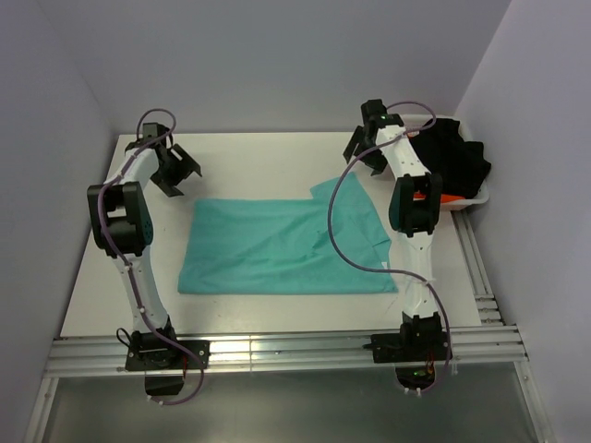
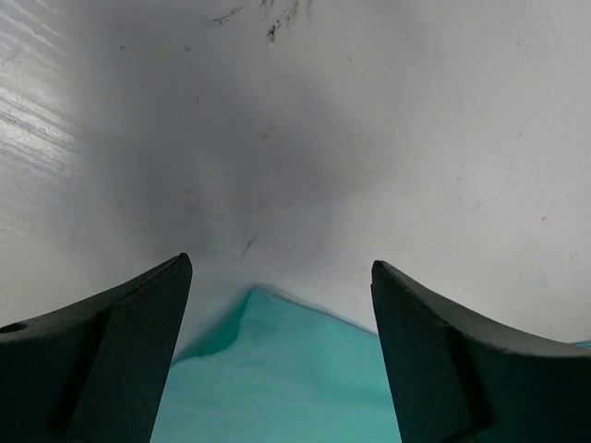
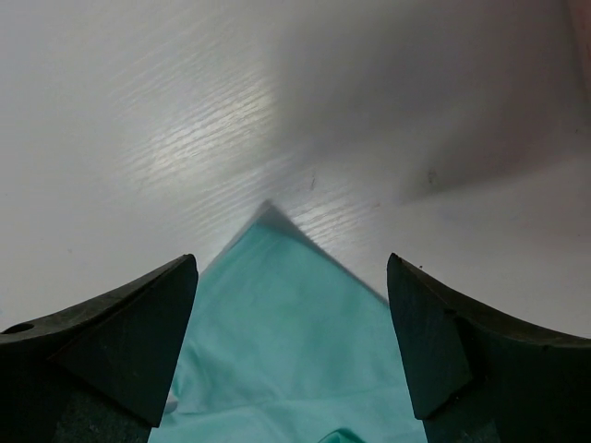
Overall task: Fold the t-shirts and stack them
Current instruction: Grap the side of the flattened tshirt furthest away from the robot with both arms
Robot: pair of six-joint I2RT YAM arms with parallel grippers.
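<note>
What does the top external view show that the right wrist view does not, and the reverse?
Only the top external view: the whole teal t-shirt folded in half, the left gripper, and a white bin holding dark clothing. Only the right wrist view: close up, a pointed shirt corner seen between the open fingers. Both: the shirt, the right gripper and the white table.
</note>
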